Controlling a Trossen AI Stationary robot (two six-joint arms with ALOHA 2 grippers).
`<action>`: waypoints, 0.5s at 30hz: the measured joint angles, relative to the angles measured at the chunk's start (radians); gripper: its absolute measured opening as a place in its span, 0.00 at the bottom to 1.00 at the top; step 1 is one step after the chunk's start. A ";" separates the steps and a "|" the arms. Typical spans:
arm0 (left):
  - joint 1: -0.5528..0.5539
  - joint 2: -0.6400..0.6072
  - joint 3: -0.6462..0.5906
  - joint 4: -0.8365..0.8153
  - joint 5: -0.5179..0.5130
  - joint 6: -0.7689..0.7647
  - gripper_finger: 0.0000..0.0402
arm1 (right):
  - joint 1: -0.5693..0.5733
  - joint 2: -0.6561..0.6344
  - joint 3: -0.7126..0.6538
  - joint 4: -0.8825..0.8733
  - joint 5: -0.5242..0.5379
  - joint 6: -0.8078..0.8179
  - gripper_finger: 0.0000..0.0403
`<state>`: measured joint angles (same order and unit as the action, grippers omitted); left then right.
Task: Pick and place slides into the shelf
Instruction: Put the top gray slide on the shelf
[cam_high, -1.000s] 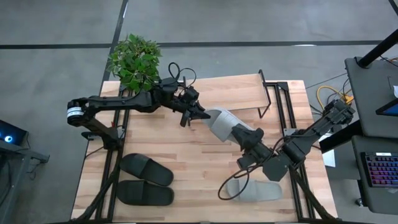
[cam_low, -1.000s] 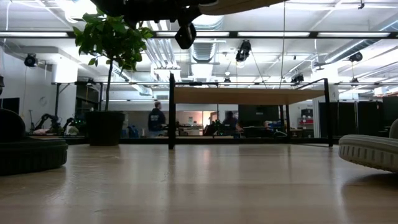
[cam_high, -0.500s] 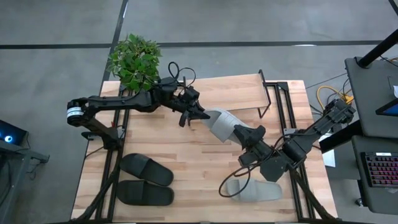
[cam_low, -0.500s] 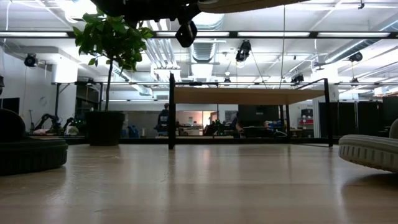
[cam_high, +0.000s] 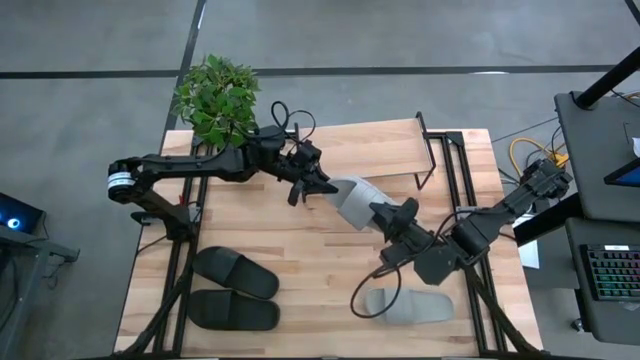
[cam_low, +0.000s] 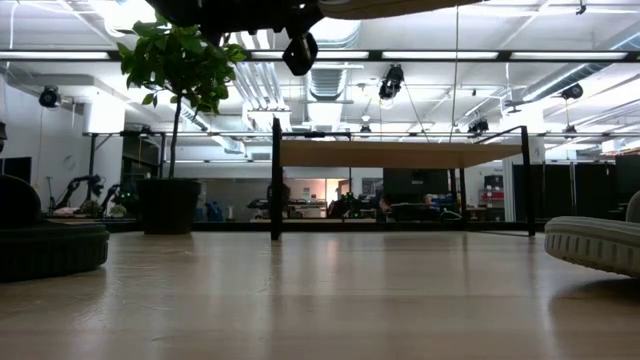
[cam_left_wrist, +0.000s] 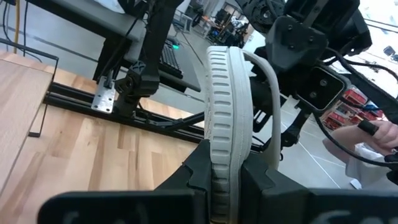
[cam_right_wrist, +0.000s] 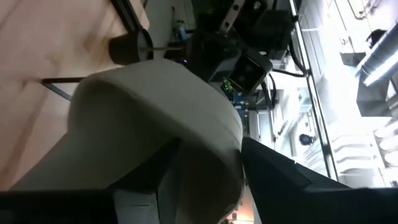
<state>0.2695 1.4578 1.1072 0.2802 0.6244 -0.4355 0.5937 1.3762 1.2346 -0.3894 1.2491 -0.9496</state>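
A light grey slide (cam_high: 352, 197) hangs in the air over the middle of the table, in front of the shelf (cam_high: 375, 150). My left gripper (cam_high: 318, 186) is shut on its left end. My right gripper (cam_high: 388, 213) stands open at its right end, with one finger on either side of the wide strap (cam_right_wrist: 155, 118). The second grey slide (cam_high: 408, 305) lies sole down at the near right. The two black slides (cam_high: 235, 272) (cam_high: 233, 312) lie side by side at the near left. My left gripper pinches the grey slide's sole (cam_left_wrist: 214, 177) at one end between its two fingers, coming level from the table's left side. The slide stands on edge, its ribbed sole rim (cam_left_wrist: 227, 99) toward the wrist camera, and reaches out toward the right, clear of the table. My right gripper has its fingers (cam_right_wrist: 280, 180) close beside the strap; whether they touch it I cannot tell.
A potted plant (cam_high: 215, 95) stands at the far left corner beside the shelf. The shelf's black frame (cam_high: 435, 150) rises at the far right. Bare wood (cam_high: 310, 260) lies between the black slides and the grey one. People move in the room behind the table.
My right gripper has moved toward the table's left and far side, along the held slide, and rolled a little; its fingers now reach farther over the strap end. The slide and my left gripper have kept still.
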 joint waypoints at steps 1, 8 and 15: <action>0.000 0.000 0.000 0.000 -0.001 0.000 0.04 | -0.007 0.000 0.001 0.017 0.000 -0.002 0.38; 0.000 0.000 0.000 0.000 -0.001 0.004 0.04 | -0.041 0.000 0.001 0.098 -0.004 -0.071 0.31; -0.001 0.000 0.001 0.000 0.001 0.004 0.04 | -0.046 0.001 0.001 0.104 0.001 -0.072 0.07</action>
<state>0.2687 1.4582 1.1084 0.2798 0.6250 -0.4313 0.5472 1.3769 1.2358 -0.2852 1.2499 -1.0214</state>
